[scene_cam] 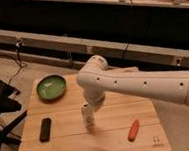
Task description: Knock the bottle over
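The bottle [88,119] is small and white and stands upright near the middle of the wooden table [69,142]. My white arm [139,85] reaches in from the right and bends down over it. The gripper [92,106] sits at the arm's lower end, right at the bottle's top and slightly to its right. It is mostly hidden by the wrist, and it is closed on something I cannot make out. I cannot tell whether it touches the bottle.
A green bowl [51,87] sits at the table's back left. A black flat object [45,129] lies at the front left, and an orange-red object [134,129] lies at the front right. Dark chair parts [1,109] stand left of the table.
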Robot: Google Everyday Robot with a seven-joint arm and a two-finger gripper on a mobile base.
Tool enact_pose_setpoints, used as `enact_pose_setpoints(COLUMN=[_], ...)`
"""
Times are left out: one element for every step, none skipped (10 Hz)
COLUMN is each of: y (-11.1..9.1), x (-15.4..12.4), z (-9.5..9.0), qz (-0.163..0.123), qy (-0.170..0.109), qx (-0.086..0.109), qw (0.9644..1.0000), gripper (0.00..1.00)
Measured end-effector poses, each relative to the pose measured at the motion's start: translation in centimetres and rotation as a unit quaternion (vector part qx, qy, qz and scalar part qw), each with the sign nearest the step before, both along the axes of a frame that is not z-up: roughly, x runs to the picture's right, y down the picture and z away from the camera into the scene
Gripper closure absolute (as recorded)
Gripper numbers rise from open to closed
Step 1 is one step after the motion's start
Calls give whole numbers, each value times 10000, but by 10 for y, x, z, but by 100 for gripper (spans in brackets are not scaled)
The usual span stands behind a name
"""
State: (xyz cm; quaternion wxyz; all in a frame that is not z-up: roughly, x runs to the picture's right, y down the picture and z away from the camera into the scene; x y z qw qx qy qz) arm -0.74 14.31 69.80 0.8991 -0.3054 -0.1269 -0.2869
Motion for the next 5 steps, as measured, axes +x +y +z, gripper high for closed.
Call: enact_pose_setpoints(y=[3, 4, 5, 6, 6], x=[-5, -7, -8, -9, -9], z=[0, 0, 0, 0, 0], qz=[-28, -37, -51, -67, -69], qy=[-50, -78, -106, -128, -132], qx=[-33, -50, -79, -98, -99], qw=[10000, 10000, 9999, 9998, 9998], gripper=[81, 81, 81, 81, 81])
